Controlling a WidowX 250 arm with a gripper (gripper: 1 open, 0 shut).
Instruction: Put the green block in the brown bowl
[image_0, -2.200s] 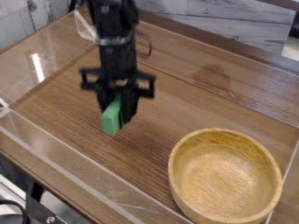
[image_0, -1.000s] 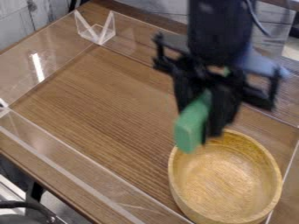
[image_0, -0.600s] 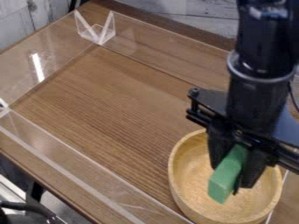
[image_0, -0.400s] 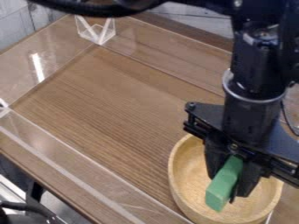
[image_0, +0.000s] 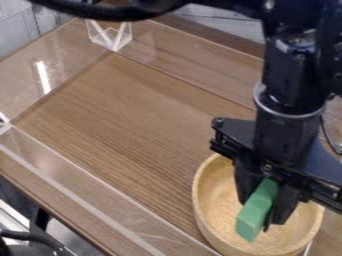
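Your black end effector (image_0: 267, 205) points straight down, clenched on the small bright green rectangular block (image_0: 258, 212). The block hangs upright over the inside of the round, light tan wooden bowl (image_0: 214, 180), which sits on the wood-grain desk (image_0: 120, 110).

Solid bright green on the green block (image_0: 258, 215), without markings. Light tan with fine darker grain lines on the brown bowl (image_0: 214, 190) around it. Matte black all over the gripper (image_0: 267, 205) and the arm (image_0: 294, 70) above the bowl. Darker walnut brown with long straight grain streaks on the table (image_0: 120, 120) left of the bowl.
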